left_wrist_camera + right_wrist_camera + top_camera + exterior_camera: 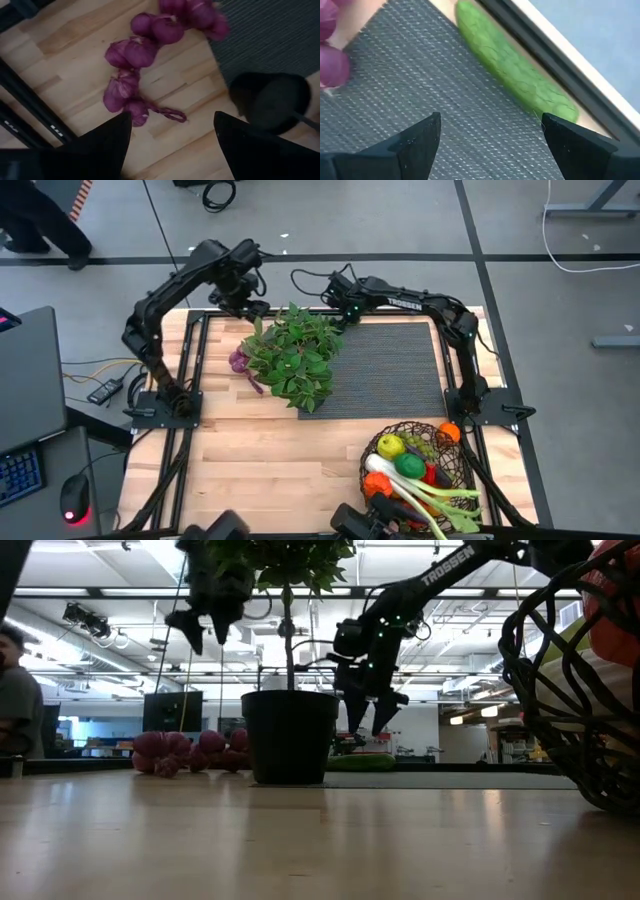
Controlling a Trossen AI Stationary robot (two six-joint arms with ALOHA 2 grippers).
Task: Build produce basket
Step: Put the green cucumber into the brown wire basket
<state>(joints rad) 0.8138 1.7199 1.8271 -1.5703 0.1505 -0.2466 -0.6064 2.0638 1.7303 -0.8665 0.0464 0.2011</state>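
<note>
Red onions (145, 50) lie on the wood left of the potted plant (295, 355), also seen in the high view as red onions (240, 361). My left gripper (172, 125) hovers open above them, near the table's far edge (245, 305). A green cucumber (515, 70) lies along the black mat's far edge. My right gripper (490, 120) hangs open over the mat just short of it (345, 308). The wire basket (372, 452) stands at the near right and holds lemon (390, 446), lime (410, 465), leek (425, 498) and other produce.
The leafy plant in its black pot (290, 735) stands between the two grippers. The ribbed black mat (395, 365) covers the far right of the table. An orange tomato (450, 432) sits at the basket's far rim. Bare wood (270, 455) lies near left. A person (15, 690) is at the room's left.
</note>
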